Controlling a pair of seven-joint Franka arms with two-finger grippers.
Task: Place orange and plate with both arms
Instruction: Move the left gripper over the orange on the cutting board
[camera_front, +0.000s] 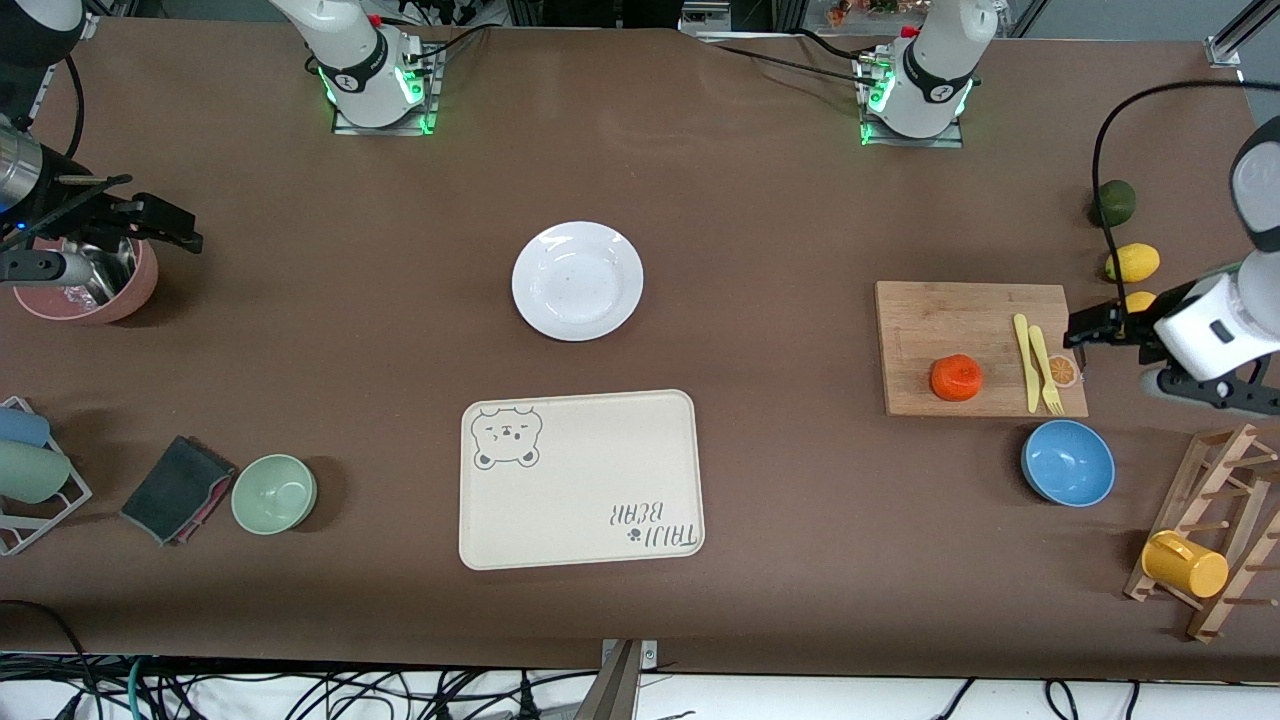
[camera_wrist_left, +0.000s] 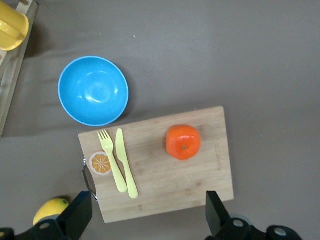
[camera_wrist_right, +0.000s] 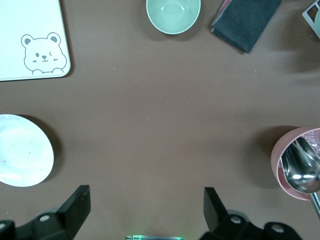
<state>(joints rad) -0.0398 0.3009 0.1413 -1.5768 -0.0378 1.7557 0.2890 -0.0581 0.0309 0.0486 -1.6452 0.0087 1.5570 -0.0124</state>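
The orange (camera_front: 956, 378) (camera_wrist_left: 183, 142) lies on a wooden cutting board (camera_front: 960, 320) (camera_wrist_left: 160, 185) toward the left arm's end of the table. The white plate (camera_front: 577, 280) (camera_wrist_right: 22, 157) sits bare at mid-table, farther from the front camera than the bear-printed tray (camera_front: 580, 480). My left gripper (camera_front: 1090, 328) (camera_wrist_left: 148, 207) hangs open over the board's handle edge, apart from the orange, holding nothing. My right gripper (camera_front: 160, 225) (camera_wrist_right: 146, 200) is open and holds nothing, up over the table beside a pink bowl (camera_front: 95, 290).
A yellow fork and knife (camera_front: 1035, 362) lie on the board beside the orange. A blue bowl (camera_front: 1068, 462), lemons (camera_front: 1132, 262) and a mug rack (camera_front: 1210, 530) crowd the left arm's end. A green bowl (camera_front: 274, 493) and dark cloth (camera_front: 175, 487) sit toward the right arm's end.
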